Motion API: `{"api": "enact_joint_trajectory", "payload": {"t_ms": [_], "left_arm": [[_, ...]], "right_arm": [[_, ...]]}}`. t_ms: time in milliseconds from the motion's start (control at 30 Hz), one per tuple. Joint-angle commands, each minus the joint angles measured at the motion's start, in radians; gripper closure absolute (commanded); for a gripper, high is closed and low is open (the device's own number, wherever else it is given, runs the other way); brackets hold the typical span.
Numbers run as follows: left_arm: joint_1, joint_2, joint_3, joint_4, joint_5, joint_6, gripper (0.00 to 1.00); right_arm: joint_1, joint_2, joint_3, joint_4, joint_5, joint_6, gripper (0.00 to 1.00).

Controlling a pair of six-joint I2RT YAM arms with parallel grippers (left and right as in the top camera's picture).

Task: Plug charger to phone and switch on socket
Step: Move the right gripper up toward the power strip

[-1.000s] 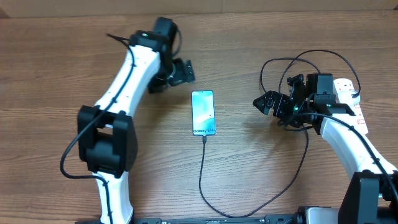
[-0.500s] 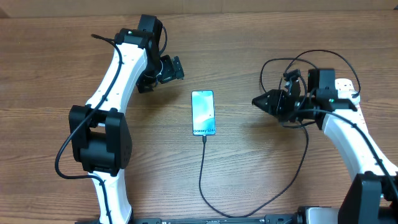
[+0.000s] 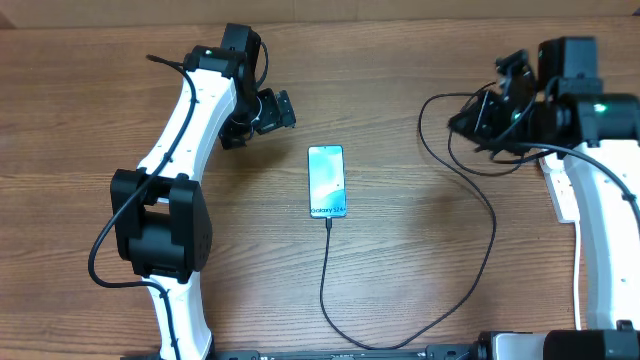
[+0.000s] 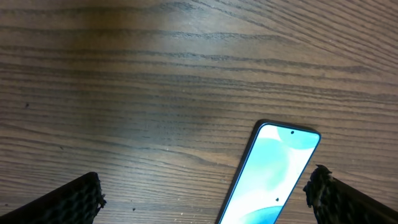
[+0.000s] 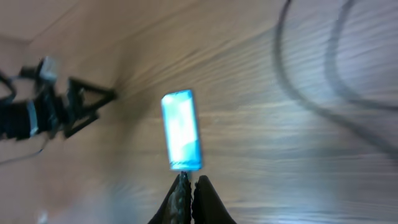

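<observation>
Right gripper [image 3: 465, 122] has lifted well up off the table, fingers now pressed together. Left gripper [image 3: 268, 112] hangs spread wide, far-left of the phone [image 3: 327, 181] at mid-table [image 3: 420, 270]. The charger [image 3: 325, 280] sits in the phone's near end, with bare wood on both sides.

We see a brown wood-grain tabletop [image 3: 400, 90] filling nearly the whole overhead view, its grain running from the left edge to the right edge in long darker and lighter streaks. Along the tabletop's far edge lies a narrow pale tan strip [image 3: 100, 8], lighter than the wood; we cannot tell what it is. In the left wrist view the grain shows as fine wavy dark lines, with a few tiny dark specks [image 4: 27, 104] scattered on the surface. In the right wrist view the wood is blurred, and a pale pinkish-tan area [image 5: 25, 18] lies beyond one edge of the tabletop.
</observation>
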Motion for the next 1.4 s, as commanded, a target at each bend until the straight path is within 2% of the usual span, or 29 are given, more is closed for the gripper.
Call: {"api": "enact_joint_trajectory", "payload": {"t_ms": [0,267,333,367,500,600,633,700,800,1367], "left_arm": [[-0.002,-0.016,0.016,0.002,-0.006,0.012,0.00],[-0.002,-0.016,0.016,0.002,-0.006,0.011,0.01],[-0.002,-0.016,0.016,0.002,-0.006,0.012,0.00],[-0.002,-0.016,0.016,0.002,-0.006,0.012,0.00],[-0.002,-0.016,0.016,0.002,-0.006,0.012,0.00],[-0.002,-0.016,0.016,0.002,-0.006,0.012,0.00],[-0.002,-0.016,0.016,0.002,-0.006,0.012,0.00],[-0.002,-0.016,0.016,0.002,-0.006,0.012,0.00],[-0.002,-0.016,0.016,0.002,-0.006,0.012,0.00],[-0.002,-0.015,0.016,0.002,-0.006,0.012,0.00]], "right_arm": [[-0.003,-0.021,0.053,-0.007,0.226,-0.003,0.96],[-0.065,-0.021,0.053,-0.028,0.571,0.172,0.96],[-0.097,-0.021,0.051,-0.029,0.599,0.181,0.94],[-0.115,-0.021,0.050,-0.028,0.598,0.182,0.87],[-0.206,-0.017,0.041,-0.026,0.598,0.242,0.85],[-0.277,-0.010,0.041,-0.026,0.598,0.256,0.79],[-0.301,-0.007,0.040,-0.026,0.598,0.256,0.72],[-0.339,-0.004,0.040,-0.025,0.598,0.256,0.37],[-0.385,0.006,0.040,-0.017,0.598,0.256,0.00],[-0.507,0.190,0.040,0.004,0.608,0.255,0.00]]}}
